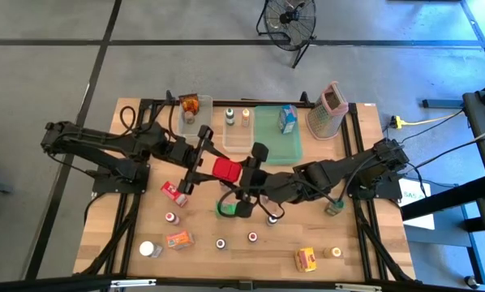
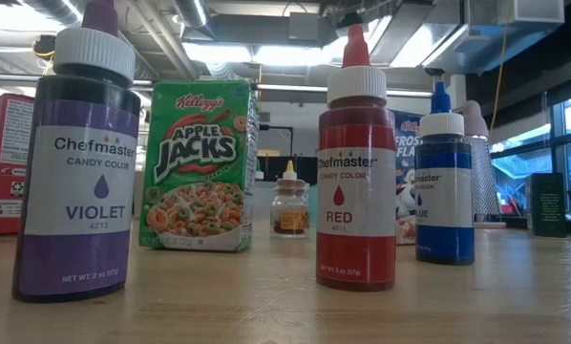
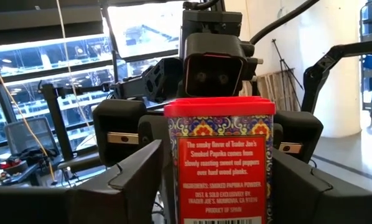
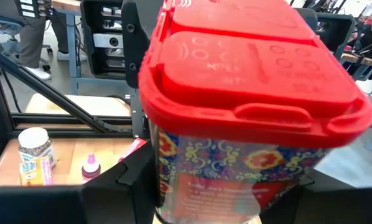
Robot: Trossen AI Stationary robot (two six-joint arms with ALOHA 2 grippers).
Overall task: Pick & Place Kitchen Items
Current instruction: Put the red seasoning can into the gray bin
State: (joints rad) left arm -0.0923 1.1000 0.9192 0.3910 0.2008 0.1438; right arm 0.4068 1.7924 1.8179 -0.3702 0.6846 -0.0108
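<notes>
paprika tin (image 1: 225,169) held upright in the air above mid-table | between left gripper (image 1: 200,166) and right gripper (image 1: 249,172) | right clenched on it | left: cannot tell

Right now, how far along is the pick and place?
Done: two small bottles sit in a clear bin, a blue carton on the green tray. In hand: red-lidded paprika tin between left gripper and right gripper, apparently a handover. Left: roughly ten items loose on the wooden table.
</notes>
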